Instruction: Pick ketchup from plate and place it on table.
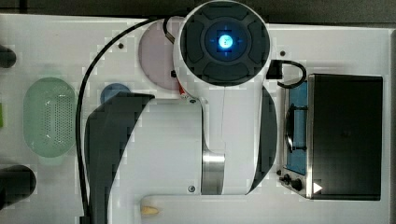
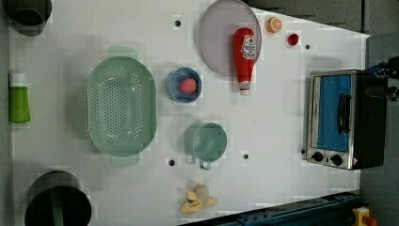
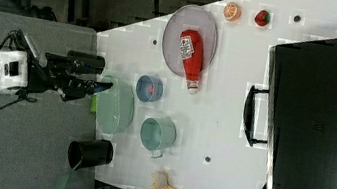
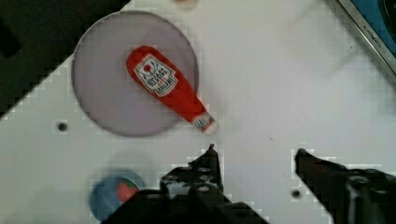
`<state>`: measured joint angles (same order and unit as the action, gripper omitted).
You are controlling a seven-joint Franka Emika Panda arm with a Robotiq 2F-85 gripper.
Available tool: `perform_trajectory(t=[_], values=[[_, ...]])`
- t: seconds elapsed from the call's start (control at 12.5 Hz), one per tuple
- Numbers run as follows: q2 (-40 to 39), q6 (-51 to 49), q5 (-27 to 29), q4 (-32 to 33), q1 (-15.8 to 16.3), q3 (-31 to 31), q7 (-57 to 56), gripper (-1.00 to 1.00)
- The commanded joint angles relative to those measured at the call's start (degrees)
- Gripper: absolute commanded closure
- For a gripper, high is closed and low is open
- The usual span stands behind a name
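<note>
The ketchup [image 2: 244,54] is a red bottle with a white label, lying on its side on the pale lilac plate [image 2: 219,37]. Its pale cap end hangs past the rim over the white table [image 2: 273,132]. The right view has the ketchup [image 3: 192,52] on the plate [image 3: 178,30] as well. In the wrist view my gripper [image 4: 256,150] is open and holds nothing, hovering above bare table just beyond the cap of the ketchup [image 4: 168,88], off the plate [image 4: 107,93]. In the top view the arm covers most of the plate [image 1: 156,58].
Beside the plate sit a blue bowl [image 2: 183,84] holding a red berry, a green colander [image 2: 121,106] and a green cup [image 2: 209,141]. A toaster oven [image 2: 339,117] stands at the left view's right. A banana peel [image 2: 197,197] lies near the table edge.
</note>
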<state>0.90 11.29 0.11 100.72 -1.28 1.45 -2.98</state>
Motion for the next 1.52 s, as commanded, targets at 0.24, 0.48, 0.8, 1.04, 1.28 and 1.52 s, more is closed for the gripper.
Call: perform_trajectory(t=[0.24, 0.48, 0.8, 1.04, 1.28, 1.52], values=[[6.45, -5.37, 1.22, 4.77, -5.34, 2.68, 3.5, -1.0], [3.06, -3.86, 1.23, 4.76, -4.78, 3.61, 3.42, -1.0], [-3.78, 1.93, 1.22, 4.72, -3.61, 5.12, 1.24, -1.0], [-9.44, 6.78, 1.21, 4.62, -2.91, 5.74, -8.61, -1.0], [-15.22, 12.47, 0.97, 4.37, -2.73, 5.7, -20.35, -1.0], [-20.91, 19.18, -0.42, 3.4, -2.69, 5.7, -28.96, -1.0]])
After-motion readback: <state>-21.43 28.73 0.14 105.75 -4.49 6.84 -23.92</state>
